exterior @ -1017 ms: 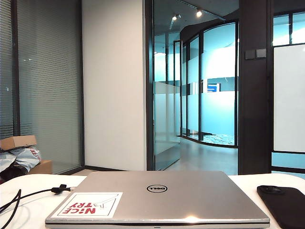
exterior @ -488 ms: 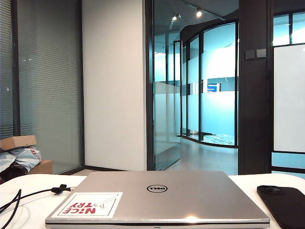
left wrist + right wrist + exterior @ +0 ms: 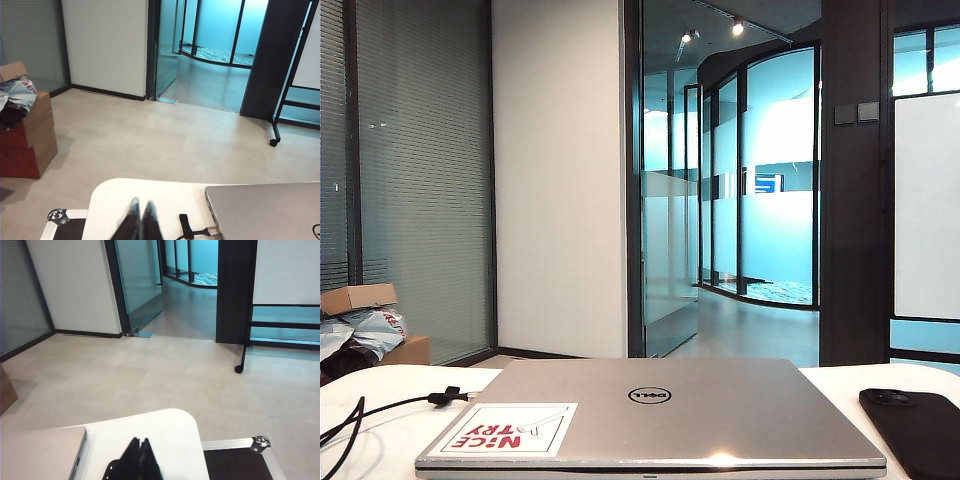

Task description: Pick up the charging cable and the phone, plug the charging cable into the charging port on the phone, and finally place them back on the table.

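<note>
Stage: nothing is being handled yet; by the look of it, all 3 parts of the task (pick up, plug in, set down) are lying ahead.

Left gripper [image 3: 139, 220]: its 2 fingers are pressing together with nothing between them, and it is hanging above the left end of the table [image 3: 150, 195], seen only in its own wrist view.

Right gripper [image 3: 139, 457]: its fingers are likewise meeting tip to tip on nothing, and it is sitting over the right end of the table, just above the phone.

Charging cable [image 3: 380, 408]: it is lying loose on the table left of the laptop [image 3: 650, 410], running from the left edge toward the laptop's corner, with its black tie [image 3: 444, 396] bunching it near that corner. In the left wrist view its plug tip [image 3: 214, 231] is resting just beside the laptop's edge, near the left fingers, probably so that arm can be taking it.

Phone [image 3: 918, 428]: it is lying flat with its camera bump facing up, on the table right of the laptop and apart from it, on the right arm's side.

Why this layout: each item is sitting on the side of the arm nearest it, which suggests 1 arm per item.

Judgement on next move: both pairs of fingers would be needing to part before any grasp; the thin cord is likely being the fiddlier pick.
</note>
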